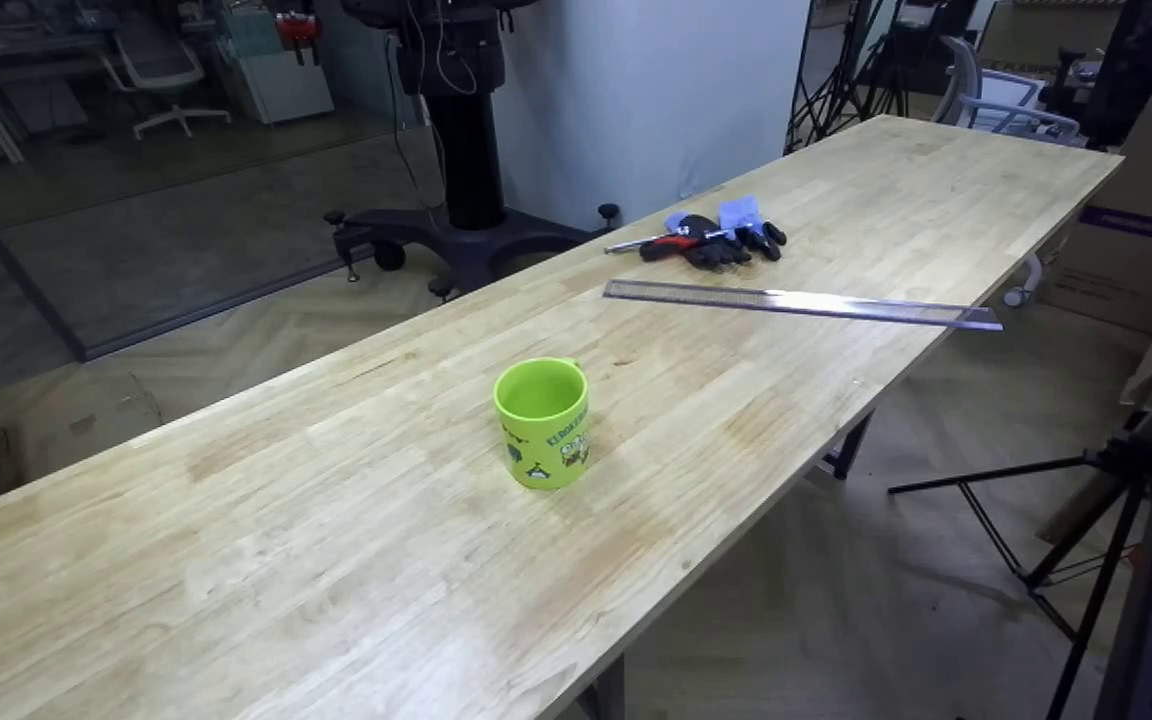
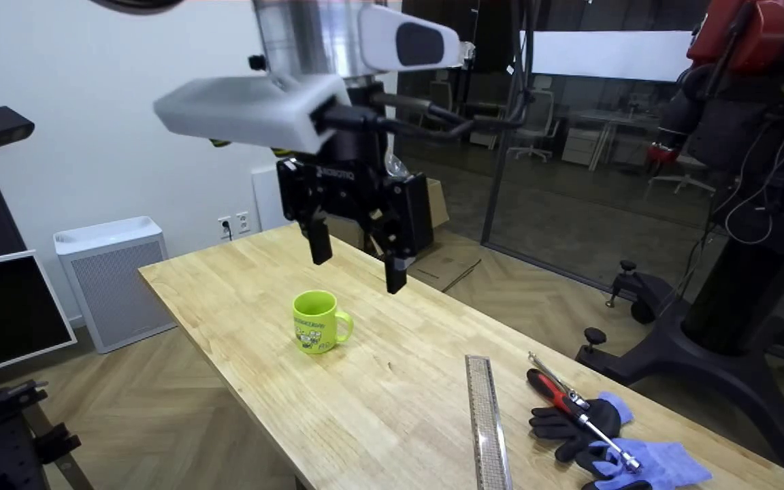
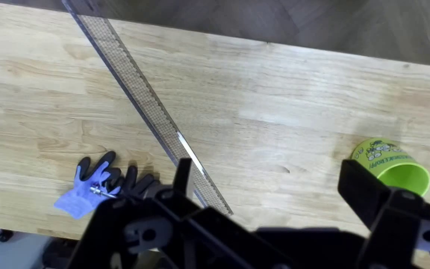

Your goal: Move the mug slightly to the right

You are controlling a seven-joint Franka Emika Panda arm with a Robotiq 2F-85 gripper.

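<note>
One gripper gapes above one mug, one ruler, two gloves.

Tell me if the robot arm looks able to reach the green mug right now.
Probably yes: the gripper hangs open above the table, the mug stands upright, and I see nothing between them; the ruler and gloves lie apart from it.
</note>
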